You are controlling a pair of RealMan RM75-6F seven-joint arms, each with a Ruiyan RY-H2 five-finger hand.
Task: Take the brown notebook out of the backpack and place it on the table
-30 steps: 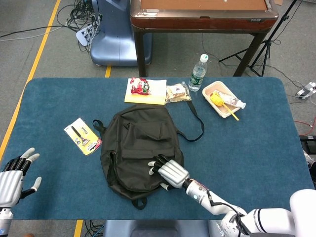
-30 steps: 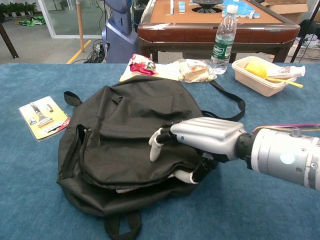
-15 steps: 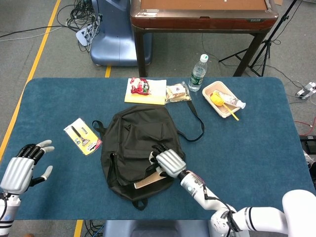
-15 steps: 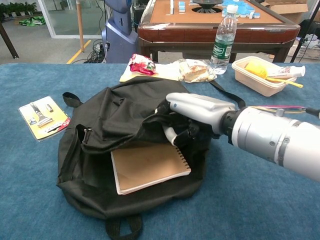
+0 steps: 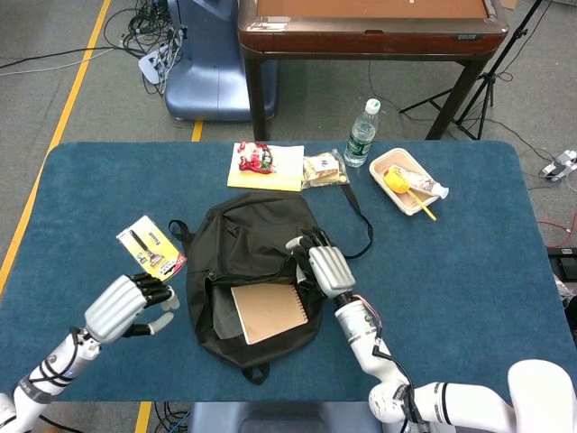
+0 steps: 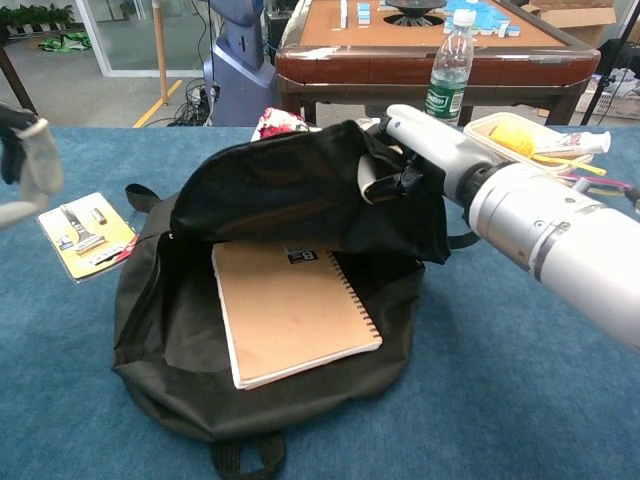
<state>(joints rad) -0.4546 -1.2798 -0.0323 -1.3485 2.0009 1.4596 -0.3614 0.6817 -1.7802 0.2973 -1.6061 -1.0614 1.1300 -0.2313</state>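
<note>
1. The robot's right hand (image 6: 415, 150) is gripping the front flap of the black fabric backpack (image 5: 225, 271) and holding it lifted toward the far side, so the main compartment is lying open.
2. The brown spiral-bound notebook (image 6: 292, 312) is lying flat inside the open compartment, cover up, with its wire spine toward the robot's right; it is not yet out on the blue cloth-covered table (image 5: 451, 262).
3. The left hand (image 5: 126, 305) is hovering just left of the backpack with its fingers apart and loosely curled, holding nothing.
4. To do this step well, the right hand is probably best kept high and steady, since a sagging flap would cover the notebook.
5. The left hand should, I judge, be coming in low over the backpack's left wall and taking the notebook's free left edge, fingers on top, thumb beneath.
6. Sliding it out toward the left looks safer than lifting straight up, because the wire spine could be snagging the lining.
7. The yellow carded tool pack (image 5: 151, 249) is lying near the left hand, so the set-down spot should be chosen apart from it.
</note>
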